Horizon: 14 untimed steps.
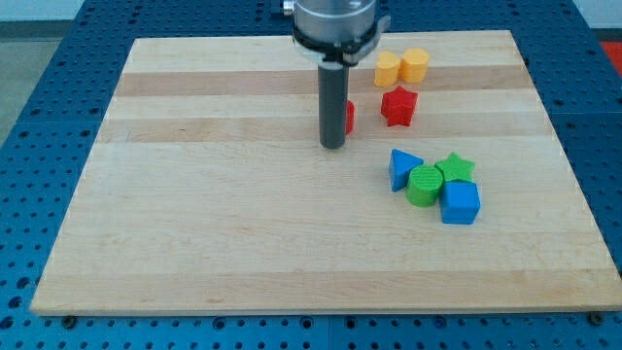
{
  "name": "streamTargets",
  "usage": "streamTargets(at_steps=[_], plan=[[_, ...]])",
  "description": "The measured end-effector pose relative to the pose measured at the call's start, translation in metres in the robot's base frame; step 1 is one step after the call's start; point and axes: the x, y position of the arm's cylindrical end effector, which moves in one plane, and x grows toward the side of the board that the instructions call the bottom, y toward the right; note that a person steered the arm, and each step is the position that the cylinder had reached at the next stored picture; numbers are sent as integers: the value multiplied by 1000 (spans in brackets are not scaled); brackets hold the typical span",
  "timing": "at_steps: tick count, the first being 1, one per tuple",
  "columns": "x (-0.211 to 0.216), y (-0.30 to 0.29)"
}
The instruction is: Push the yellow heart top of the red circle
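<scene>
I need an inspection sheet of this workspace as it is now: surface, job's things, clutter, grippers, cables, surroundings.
Surface: wooden board, flat, pale.
Job's things: yellow heart near the view's top, touching the yellow block; red circle mostly hidden behind my rod.
Clutter: red star; blue triangle, green circle, green star, blue cube clustered.
Grippers: none; my tip just below-left of the red circle.
Cables: nothing seen.
Surroundings: blue perforated table.
</scene>
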Motion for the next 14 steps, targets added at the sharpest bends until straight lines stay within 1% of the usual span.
streamTargets(at_steps=[2,3,4,5,6,7,8,9,14], plan=[[-8,0],[-3,18],[-2,90],[-2,99],[-2,124],[-29,173],[-63,173],[-114,165],[-123,89]])
